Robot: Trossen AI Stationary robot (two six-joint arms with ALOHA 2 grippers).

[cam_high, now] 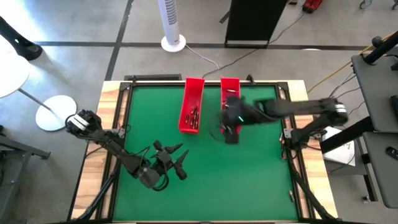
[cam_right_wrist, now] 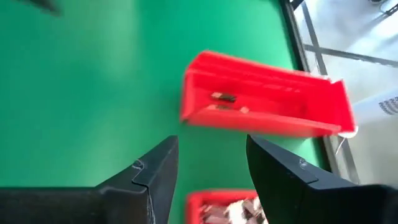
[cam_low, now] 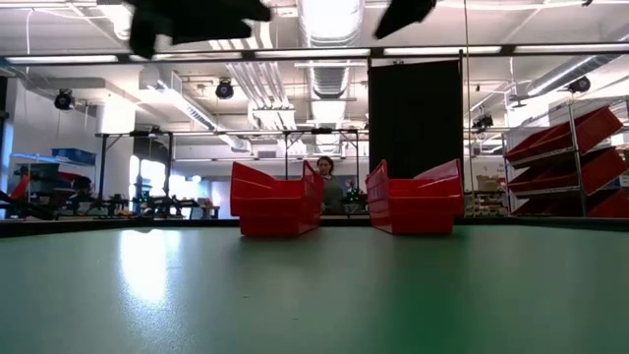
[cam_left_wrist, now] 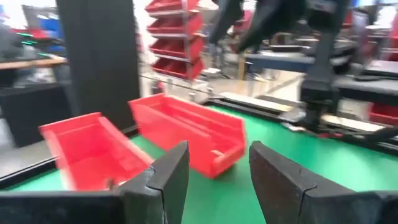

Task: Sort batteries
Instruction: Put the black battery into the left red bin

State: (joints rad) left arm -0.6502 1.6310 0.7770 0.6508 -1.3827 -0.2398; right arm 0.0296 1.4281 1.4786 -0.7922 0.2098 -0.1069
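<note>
Looks like the arms are withdrawing, with the batteries left in the trays. The right gripper (cam_high: 231,138) moves over the near end of the right tray (cam_high: 229,87), fingers apart with nothing between them. From its wrist view a heap of batteries (cam_right_wrist: 229,211) lies just below its tips in that tray, and several more (cam_right_wrist: 224,98) lie in the left tray (cam_right_wrist: 267,102). Next I reckon it swings away from the tray toward the right side of the mat. The left gripper (cam_high: 179,163) moves over bare mat near the front, jaws apart and empty, well away from both trays.
</note>
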